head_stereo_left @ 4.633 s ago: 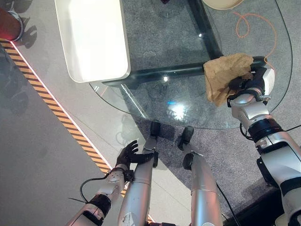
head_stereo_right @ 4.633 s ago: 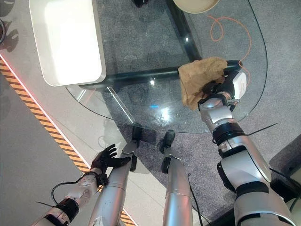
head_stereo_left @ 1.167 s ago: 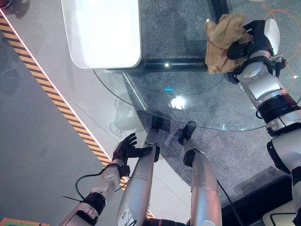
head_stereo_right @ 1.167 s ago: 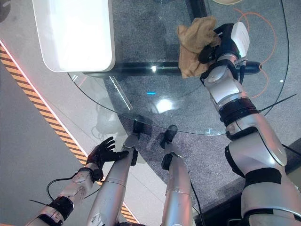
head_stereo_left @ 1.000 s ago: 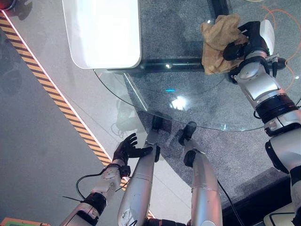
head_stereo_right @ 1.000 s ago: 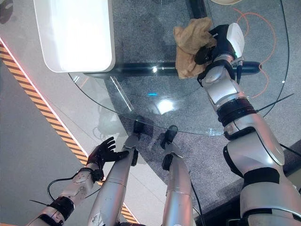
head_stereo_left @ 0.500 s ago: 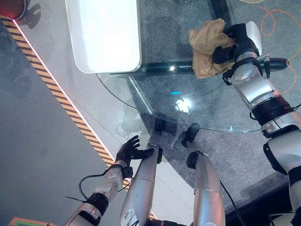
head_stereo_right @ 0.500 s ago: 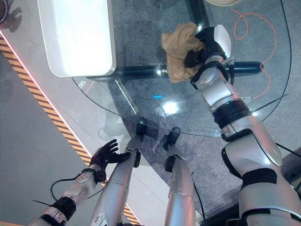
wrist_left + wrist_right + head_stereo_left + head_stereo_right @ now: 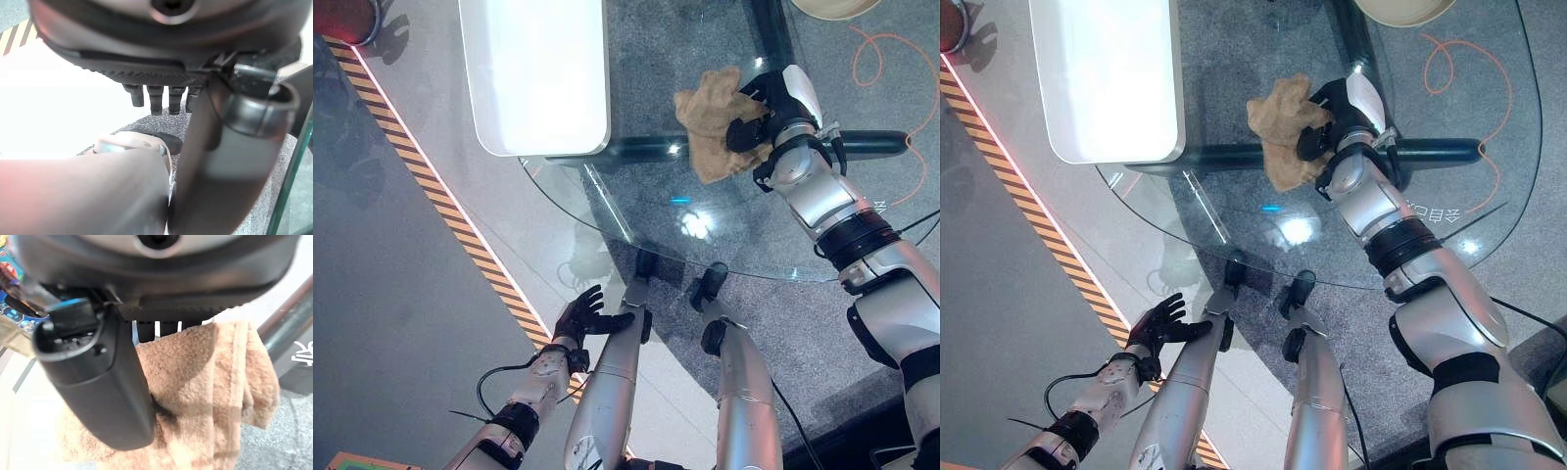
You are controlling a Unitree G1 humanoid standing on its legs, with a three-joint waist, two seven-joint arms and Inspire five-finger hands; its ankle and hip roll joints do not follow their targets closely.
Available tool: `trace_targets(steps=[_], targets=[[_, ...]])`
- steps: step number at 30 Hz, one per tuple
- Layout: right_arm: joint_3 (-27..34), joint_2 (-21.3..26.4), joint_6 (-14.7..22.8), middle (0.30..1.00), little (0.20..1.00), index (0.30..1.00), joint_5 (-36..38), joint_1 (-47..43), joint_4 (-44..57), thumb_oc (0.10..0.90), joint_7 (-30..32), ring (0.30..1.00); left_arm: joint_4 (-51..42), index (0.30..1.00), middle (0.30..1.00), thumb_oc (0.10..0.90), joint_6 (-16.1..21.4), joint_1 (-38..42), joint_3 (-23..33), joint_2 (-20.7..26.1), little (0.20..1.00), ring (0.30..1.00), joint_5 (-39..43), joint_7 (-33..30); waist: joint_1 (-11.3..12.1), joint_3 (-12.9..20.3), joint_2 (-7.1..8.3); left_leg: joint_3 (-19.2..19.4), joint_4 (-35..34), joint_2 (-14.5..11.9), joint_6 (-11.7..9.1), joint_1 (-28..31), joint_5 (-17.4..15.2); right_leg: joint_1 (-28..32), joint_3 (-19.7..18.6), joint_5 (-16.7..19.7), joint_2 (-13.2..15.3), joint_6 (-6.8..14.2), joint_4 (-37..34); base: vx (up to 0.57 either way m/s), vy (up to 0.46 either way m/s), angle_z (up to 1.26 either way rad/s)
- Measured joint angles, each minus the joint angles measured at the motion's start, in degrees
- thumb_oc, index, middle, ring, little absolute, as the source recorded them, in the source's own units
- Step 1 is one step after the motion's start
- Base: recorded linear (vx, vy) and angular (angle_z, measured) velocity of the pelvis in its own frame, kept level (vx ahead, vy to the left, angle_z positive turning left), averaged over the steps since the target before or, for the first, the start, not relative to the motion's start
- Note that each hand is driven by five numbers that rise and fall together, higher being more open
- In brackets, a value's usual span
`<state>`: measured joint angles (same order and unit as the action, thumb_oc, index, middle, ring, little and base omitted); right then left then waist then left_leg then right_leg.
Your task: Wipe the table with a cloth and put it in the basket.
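Note:
A crumpled tan cloth (image 9: 710,122) lies on the round glass table (image 9: 724,235), over its dark frame bar. My right hand (image 9: 766,110) sits on the cloth's right side, its dark fingers curled into the fabric. In the right wrist view the thumb (image 9: 98,382) and fingers grip the cloth (image 9: 205,382). A tan basket rim (image 9: 837,8) shows at the far side of the table. My left hand (image 9: 582,315) hangs in front of the table, with fingers (image 9: 156,98) spread and holding nothing.
A white rounded tray sits at the far left, on the glass top. An orange cable (image 9: 891,59) loops on the glass at the right. Yellow-black hazard tape (image 9: 440,206) runs along the floor at the left.
My right hand has dragged the cloth leftward across the glass, from near the right rim to the middle. The camera view has shifted slightly. The left hand stays put.

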<state>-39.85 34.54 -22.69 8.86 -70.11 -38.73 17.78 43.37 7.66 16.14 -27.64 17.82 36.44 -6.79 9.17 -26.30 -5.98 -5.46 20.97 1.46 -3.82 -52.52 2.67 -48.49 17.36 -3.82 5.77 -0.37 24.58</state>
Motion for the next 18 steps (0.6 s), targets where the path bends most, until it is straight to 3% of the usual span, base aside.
trace_targets(steps=[12,18], targets=[[-0.85,-1.10,-0.53,0.300,0.200,0.300,-2.50,0.90,1.68,0.100,-2.94,0.300,0.42,0.900,0.900,0.800,0.06,0.00,0.15,-0.51,0.900,0.900,-0.11,-0.14,-0.05,0.43,0.74,-1.09,0.07,0.08,-0.17,-0.51,0.12,0.01,1.19,-0.05,-0.01,0.07,-0.02,0.00,-0.004,0.02],[-1.84,-1.13,-0.50,0.300,0.200,0.300,-4.97,0.62,2.66,0.100,-10.68,0.300,0.42,0.900,0.900,0.800,0.10,0.00,0.23,-0.50,0.900,0.900,-0.65,-0.08,-0.05,0.48,0.83,-1.17,0.05,0.13,-0.11,-0.51,0.19,0.04,1.25,-0.05,0.02,0.07,-0.02,0.00,0.000,0.00]])
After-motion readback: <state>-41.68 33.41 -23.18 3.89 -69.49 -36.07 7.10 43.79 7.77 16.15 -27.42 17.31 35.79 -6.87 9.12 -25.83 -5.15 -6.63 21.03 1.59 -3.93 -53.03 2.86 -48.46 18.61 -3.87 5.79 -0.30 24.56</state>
